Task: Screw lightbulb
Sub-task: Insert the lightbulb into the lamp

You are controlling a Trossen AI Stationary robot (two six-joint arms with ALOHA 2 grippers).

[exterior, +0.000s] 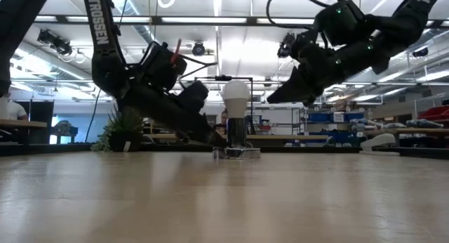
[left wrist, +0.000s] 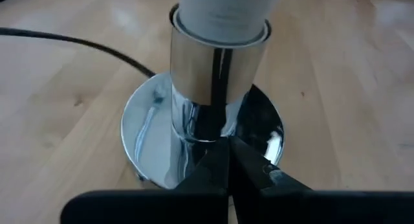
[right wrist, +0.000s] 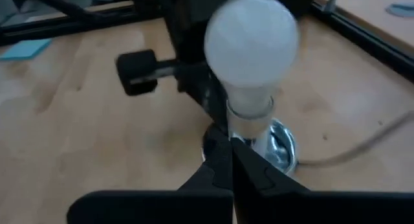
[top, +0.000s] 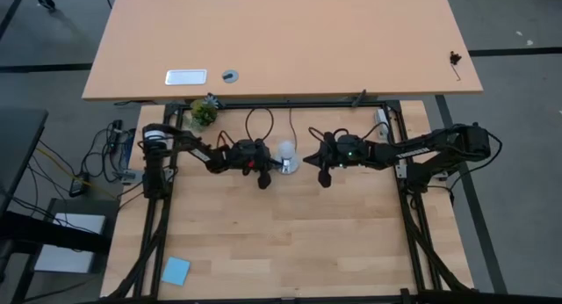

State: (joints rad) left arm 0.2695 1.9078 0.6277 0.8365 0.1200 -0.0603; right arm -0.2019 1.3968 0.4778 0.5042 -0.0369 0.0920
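Note:
The white lightbulb (exterior: 236, 95) stands upright in a silver socket (exterior: 236, 150), which sits by its round base on the wooden table near the far edge. My left gripper (exterior: 219, 140) slants down from the table's left, shut, with its tips at the socket's base. My right gripper (exterior: 272, 100) is shut and hangs off the table to the right of the bulb. It points toward the bulb (right wrist: 251, 43) and is apart from it. From above, the bulb (top: 286, 149) shows between the two arms. My left gripper has its shut fingertips (left wrist: 226, 153) on the socket's round base (left wrist: 259, 130), at the foot of the shiny column (left wrist: 217, 68). The fingers slant down from the table's left. The socket stands flat on the table with the bulb upright in it.
A black cord (left wrist: 77, 41) runs from the socket across the table. A small plant (top: 204, 112) stands at the far left corner. A blue note (top: 176, 270) lies near the front left. Black frame rails (top: 413, 225) edge the table, with bare wood toward the near side.

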